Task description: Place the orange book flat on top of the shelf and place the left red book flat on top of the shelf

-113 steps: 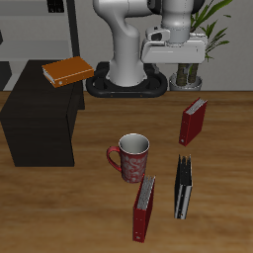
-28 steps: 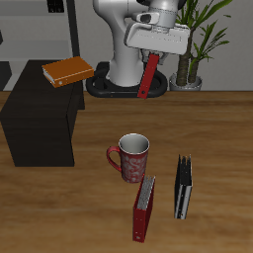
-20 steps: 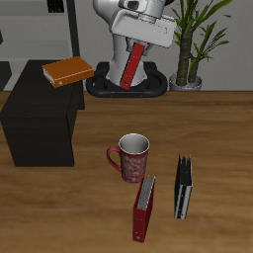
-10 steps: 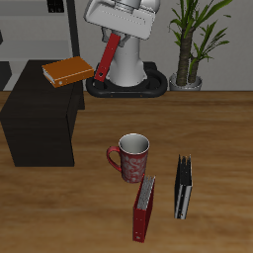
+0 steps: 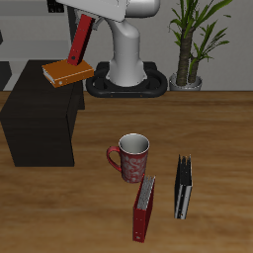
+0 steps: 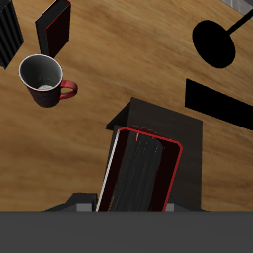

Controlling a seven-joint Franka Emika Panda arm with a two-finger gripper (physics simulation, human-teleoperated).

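The orange book (image 5: 67, 71) lies flat on the far end of the black shelf (image 5: 35, 109). My gripper (image 5: 92, 18) is high above that end, shut on the left red book (image 5: 82, 42). This book hangs tilted, with its lower end just over the orange book. In the wrist view the held red book (image 6: 111, 183) fills the space under the gripper (image 6: 148, 178), with the shelf (image 6: 163, 124) below it. The orange book is hidden in that view.
A red mug (image 5: 131, 156) stands mid-table. Nearer the front edge, another red book (image 5: 145, 208) and a black book (image 5: 183, 186) stand upright. A potted plant (image 5: 191, 44) is beside the robot's base. A grey rack (image 5: 59, 20) rises behind the shelf.
The gripper picked up the red book from the table, lifted it, and carried it past the robot's base to above the shelf end with the orange book.
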